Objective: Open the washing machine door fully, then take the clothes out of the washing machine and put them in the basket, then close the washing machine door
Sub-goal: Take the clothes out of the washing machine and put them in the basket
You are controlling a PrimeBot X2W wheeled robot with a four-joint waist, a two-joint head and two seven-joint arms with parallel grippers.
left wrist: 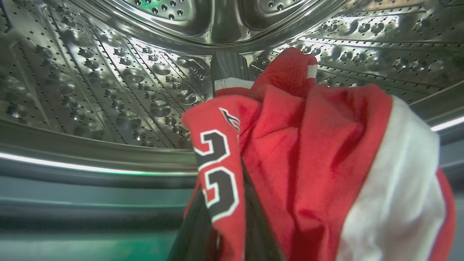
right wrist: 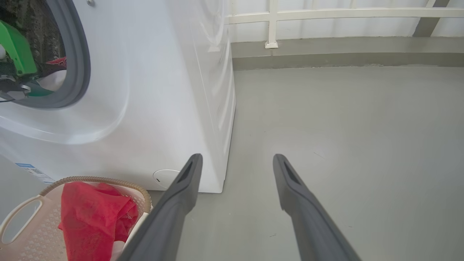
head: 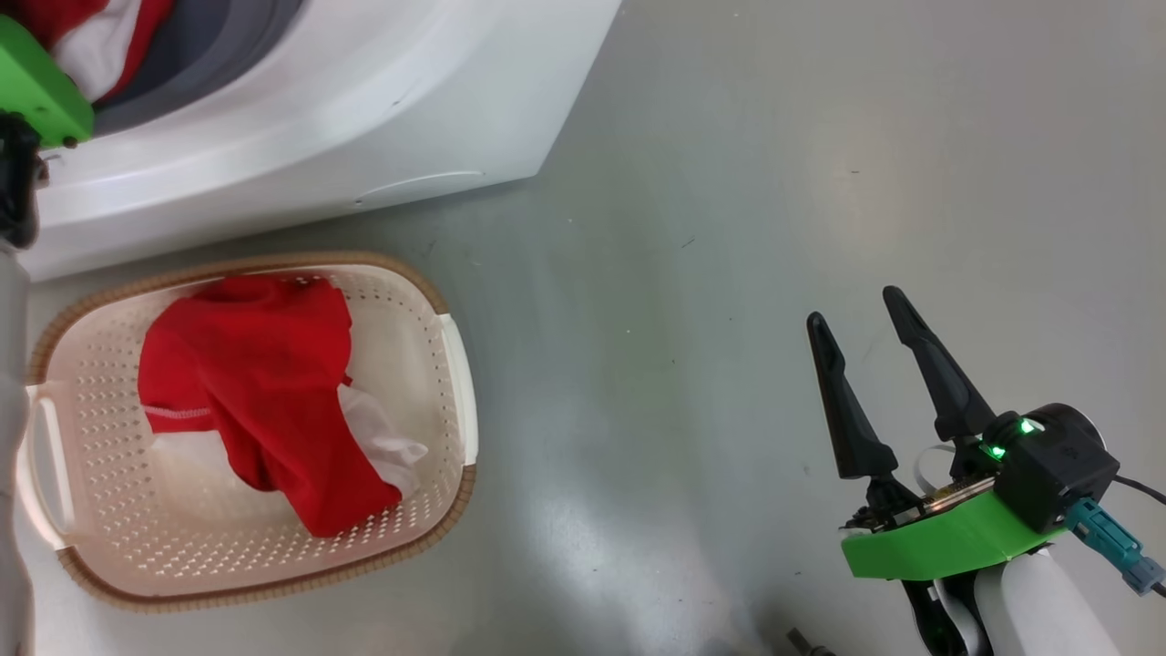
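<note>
— Numerals on that jersey (left wrist: 290,163), black edged in white: is that "23"?
— Looks so. One jersey, pinched by the left gripper (left wrist: 232,232) inside the washing machine (head: 364,109) drum (left wrist: 108,90). One red garment (head: 264,383) lies in the basket (head: 455,364). The right gripper (head: 854,306) hangs spread above the floor (head: 729,182). The machine's blue sticker (right wrist: 30,172) is too small to read.

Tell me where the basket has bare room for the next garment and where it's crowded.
Basket: bare floor on the left, between the left handle and the red garment, running along the near rim. A thin strip by the right handle. Crowded through the middle to the far rim. Grey floor right of the basket is open.
</note>
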